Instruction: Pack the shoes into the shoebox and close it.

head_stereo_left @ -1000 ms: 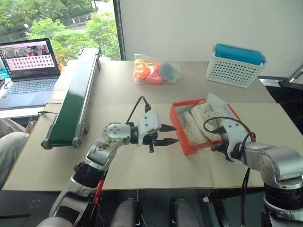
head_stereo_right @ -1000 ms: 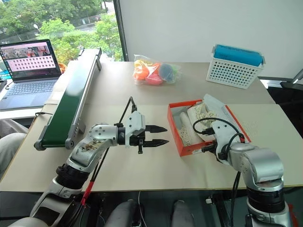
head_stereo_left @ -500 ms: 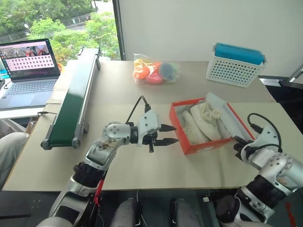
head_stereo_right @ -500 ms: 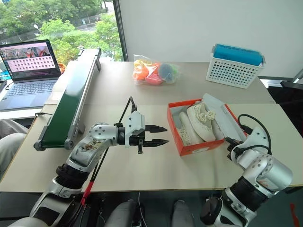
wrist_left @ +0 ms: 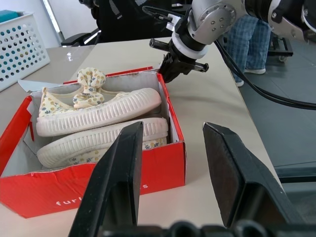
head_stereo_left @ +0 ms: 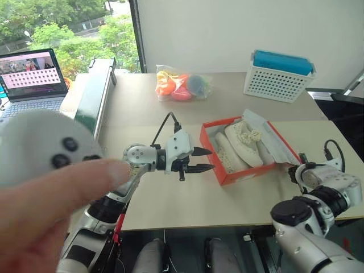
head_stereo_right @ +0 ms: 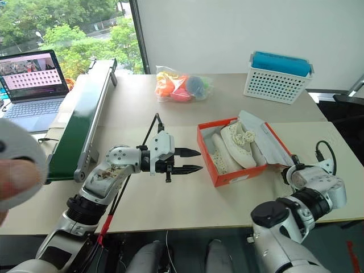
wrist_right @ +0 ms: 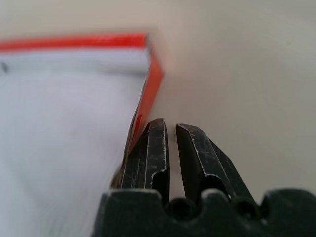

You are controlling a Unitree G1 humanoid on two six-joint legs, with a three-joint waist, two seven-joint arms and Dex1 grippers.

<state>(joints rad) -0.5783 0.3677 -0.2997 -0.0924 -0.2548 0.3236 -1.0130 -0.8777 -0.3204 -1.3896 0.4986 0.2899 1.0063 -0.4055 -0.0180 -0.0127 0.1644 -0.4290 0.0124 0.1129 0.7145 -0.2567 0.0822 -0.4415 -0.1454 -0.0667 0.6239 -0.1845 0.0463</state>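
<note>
Left eye view: hand (head_stereo_left: 40, 222) blocks conveyor (head_stereo_left: 91, 94) | left gripper (head_stereo_left: 206, 160) apart | right gripper (wrist_right: 170, 129) together

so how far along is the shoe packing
Done: both shoes lie inside the shoebox, side by side. In hand: the right gripper, shut, sits at the corner of the open lid, apparently getting ready to flip it; it holds nothing. The left gripper hovers open beside the box, apart from it. Left: swinging the lid over and closing the box.
</note>
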